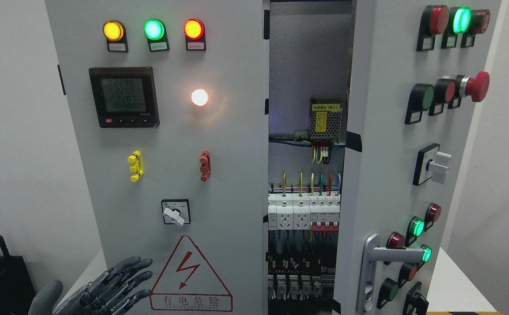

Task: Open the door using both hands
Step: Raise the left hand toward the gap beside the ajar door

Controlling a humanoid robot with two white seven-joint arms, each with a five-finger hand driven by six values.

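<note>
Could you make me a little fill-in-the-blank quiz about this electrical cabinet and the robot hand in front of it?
1. The right-hand door stands ____, showing wiring and breakers inside.
2. Of the three lamps atop the left door, the middle one glows ____.
3. The left hand, at the lower left, has its fingers spread and holds ____.
4. The warning triangle carries a red ____ bolt.

Missing words: open; green; nothing; lightning

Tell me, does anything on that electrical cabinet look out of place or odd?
Only that the right door stands swung open, exposing the breakers and wiring inside while the indicator lamps are lit. The robot's left hand hovers open at the lower left, touching nothing. Nothing looks damaged.
</note>
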